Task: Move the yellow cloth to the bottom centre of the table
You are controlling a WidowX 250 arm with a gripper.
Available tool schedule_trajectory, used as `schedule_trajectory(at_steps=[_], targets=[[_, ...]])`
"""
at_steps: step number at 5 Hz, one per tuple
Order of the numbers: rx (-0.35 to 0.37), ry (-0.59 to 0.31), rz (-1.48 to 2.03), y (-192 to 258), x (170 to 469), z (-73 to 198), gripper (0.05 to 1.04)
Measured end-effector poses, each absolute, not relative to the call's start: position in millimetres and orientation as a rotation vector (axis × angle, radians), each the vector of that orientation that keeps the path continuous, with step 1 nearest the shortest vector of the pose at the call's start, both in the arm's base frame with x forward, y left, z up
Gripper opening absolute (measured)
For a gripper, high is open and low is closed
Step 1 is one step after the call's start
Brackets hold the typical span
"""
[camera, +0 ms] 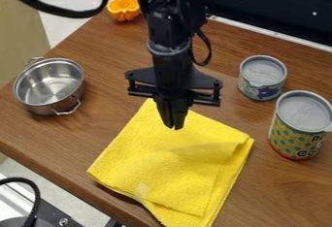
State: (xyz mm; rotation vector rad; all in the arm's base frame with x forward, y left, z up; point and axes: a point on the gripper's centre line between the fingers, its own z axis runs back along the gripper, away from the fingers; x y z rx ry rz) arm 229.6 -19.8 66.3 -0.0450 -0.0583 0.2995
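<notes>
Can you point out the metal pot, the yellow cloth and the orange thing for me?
Metal pot [49, 86], camera view: its inside bottom.
Yellow cloth [172, 160], camera view: middle of its top.
Orange thing [123, 13], camera view: its near side.

Black segmented arm, looping black cables, small exposed screws

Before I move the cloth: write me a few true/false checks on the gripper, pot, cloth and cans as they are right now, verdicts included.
1. The gripper points down over the yellow cloth. True.
2. The cloth is a single flat layer. False: it is folded, with stacked layers along its right side.
3. The metal pot is left of the cloth in the view. True.
4. A lid covers the pot. False: it is uncovered, its inside visible.
5. The taller can and the shorter can both stand upright. True.
6. The shorter can is nearer the camera. False: the taller can is.
</notes>
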Motion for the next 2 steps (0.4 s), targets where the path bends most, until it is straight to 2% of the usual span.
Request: schedule_trajectory(at_steps=[1,2], targets=[[-0.05,-0.086,0.319,-15,233,70,0.053],[-0.021,-0.134,0.372,-7,245,61,0.053]])
